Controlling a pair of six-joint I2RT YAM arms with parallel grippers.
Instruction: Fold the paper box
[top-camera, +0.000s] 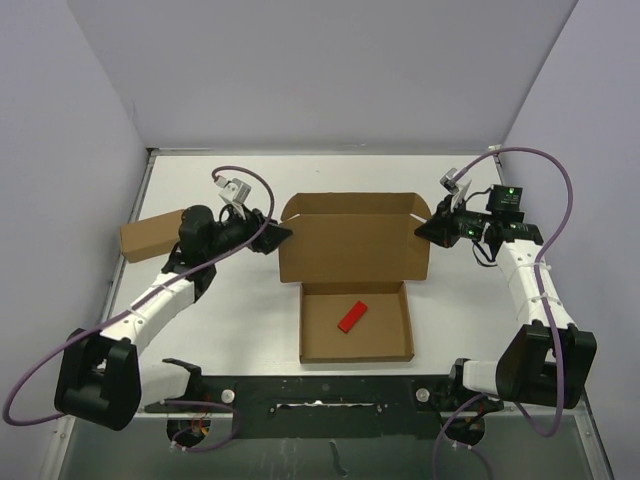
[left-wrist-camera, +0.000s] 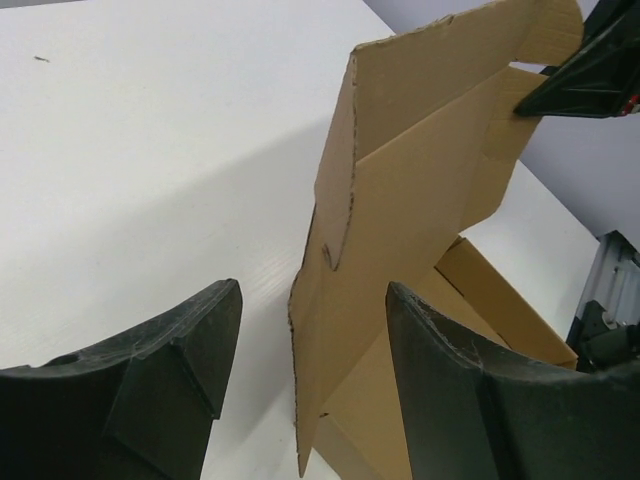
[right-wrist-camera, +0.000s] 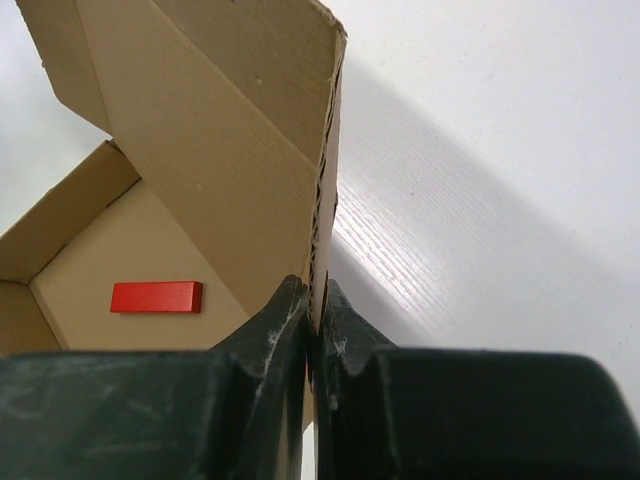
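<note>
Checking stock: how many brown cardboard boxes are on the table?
2: the large open brown cardboard mailer box at centre, and a small brown cardboard box at far left. None seems hidden.

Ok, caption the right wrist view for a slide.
Right fingers shut on the paper box's upright flap edge; a red block lies inside its base.

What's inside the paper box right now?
Only a small red block, lying flat on the open tray floor of the paper box. Nothing else shows there; the patch of floor under the block is covered.
</note>
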